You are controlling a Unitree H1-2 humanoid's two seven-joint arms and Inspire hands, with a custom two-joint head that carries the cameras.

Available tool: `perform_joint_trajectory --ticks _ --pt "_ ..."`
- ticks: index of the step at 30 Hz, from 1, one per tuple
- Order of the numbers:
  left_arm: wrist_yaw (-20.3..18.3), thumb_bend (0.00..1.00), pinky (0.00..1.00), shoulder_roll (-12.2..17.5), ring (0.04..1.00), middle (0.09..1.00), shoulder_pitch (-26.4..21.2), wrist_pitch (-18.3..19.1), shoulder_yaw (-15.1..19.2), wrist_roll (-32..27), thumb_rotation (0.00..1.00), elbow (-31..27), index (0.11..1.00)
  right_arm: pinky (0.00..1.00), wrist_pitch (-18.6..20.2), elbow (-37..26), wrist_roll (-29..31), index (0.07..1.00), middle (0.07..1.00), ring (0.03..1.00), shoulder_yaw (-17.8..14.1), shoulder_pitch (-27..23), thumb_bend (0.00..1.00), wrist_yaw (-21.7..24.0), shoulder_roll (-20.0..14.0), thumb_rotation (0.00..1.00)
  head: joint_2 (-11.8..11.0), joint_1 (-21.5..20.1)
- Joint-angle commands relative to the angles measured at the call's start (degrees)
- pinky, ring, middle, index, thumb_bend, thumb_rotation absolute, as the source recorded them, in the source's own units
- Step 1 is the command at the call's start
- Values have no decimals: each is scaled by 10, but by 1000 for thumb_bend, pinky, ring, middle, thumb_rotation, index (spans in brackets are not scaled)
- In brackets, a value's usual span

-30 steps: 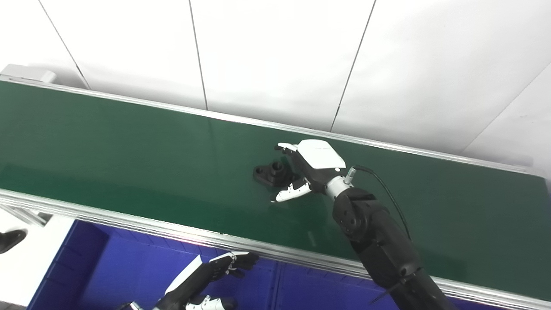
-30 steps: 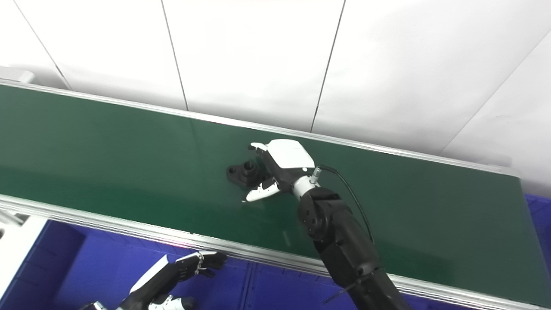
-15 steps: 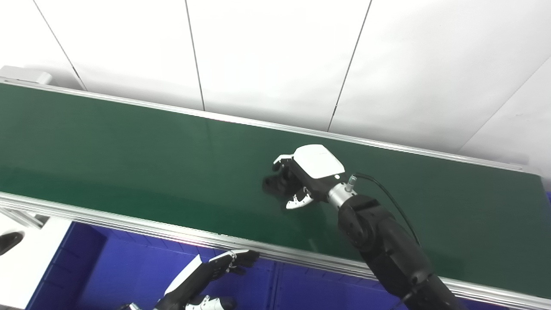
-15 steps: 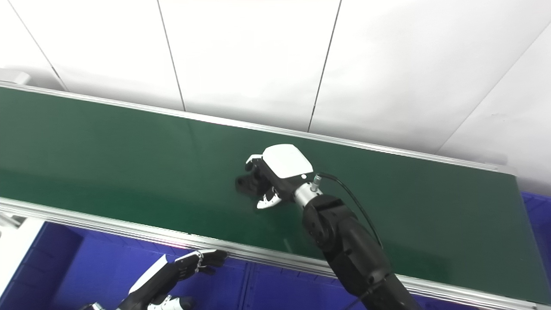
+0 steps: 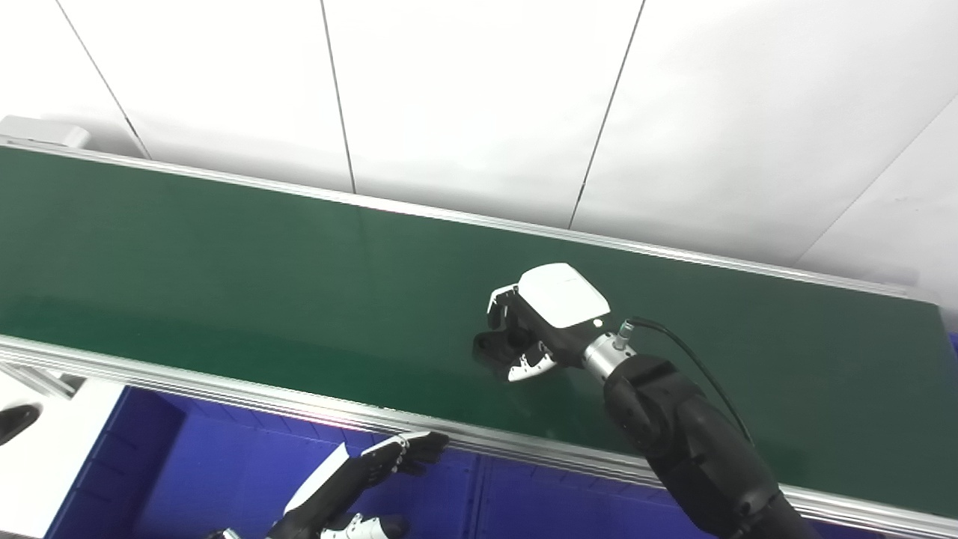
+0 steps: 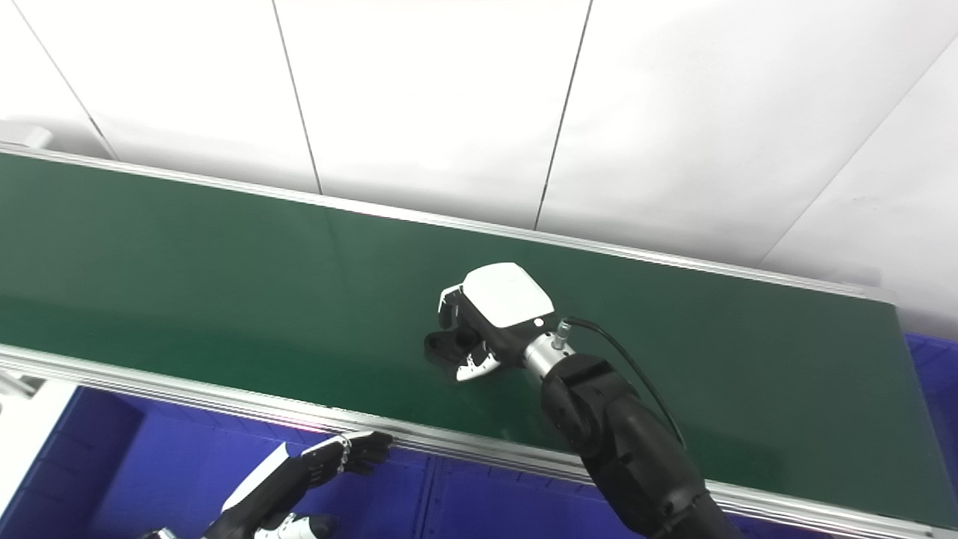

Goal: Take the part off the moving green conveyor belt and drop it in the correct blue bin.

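White wall panels stand behind a long green conveyor belt that runs across the view between silver rails. On the belt, right of its middle, lies the part, a small black piece, mostly hidden under the right hand. That hand's fingers are curled down over the far side of the part and its thumb presses in from the near side, so the hand is closed around the part; whether the part is clear of the belt or touching it cannot be told. A black cable loops from the wrist along the dark forearm. Below the near rail sits a blue bin. Over it the left hand hangs with fingers extended and spread, holding nothing, fingertips near the rail.
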Motion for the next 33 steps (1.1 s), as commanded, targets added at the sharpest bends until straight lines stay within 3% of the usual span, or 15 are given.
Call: perform_joint_trajectory --ticks 1,8,13,15,22,25,28,33 --pt "-8 716 773 5 820 848 6 -22 7 -10 787 -14 832 226 -32 4 -7 545 457 350 16 16 508 11 -1 0 0 1" --pt "-17 731 794 3 830 852 9 -22 16 -7 791 -13 836 201 -29 -22 -4 543 455 346 5 22 508 9 -3 0 3 2" --pt "-19 728 790 3 829 851 11 -22 19 -6 786 -15 834 215 -14 -81 4 553 460 336 -18 32 505 21 1 0 8 -1" --pt "-20 726 788 3 828 851 12 -22 19 -7 790 -17 834 216 3 -120 7 516 496 364 -31 40 510 43 5 0 12 -2" --pt "-24 739 789 2 825 845 15 -22 24 -7 791 -25 831 236 55 -267 -2 555 460 332 -80 87 505 115 29 0 24 -4" --pt "-28 725 789 3 826 844 17 -22 27 -9 787 -35 830 232 65 -313 -12 496 508 371 -95 108 514 132 35 0 43 -6" --pt "-33 711 787 3 826 844 18 -21 30 -14 781 -49 828 224 79 -357 -20 538 472 336 -110 133 507 156 42 0 53 -7" --pt "-38 687 785 1 824 839 20 -22 34 -15 763 -70 820 278 96 -409 -20 487 502 375 -128 190 517 191 53 0 75 -8"
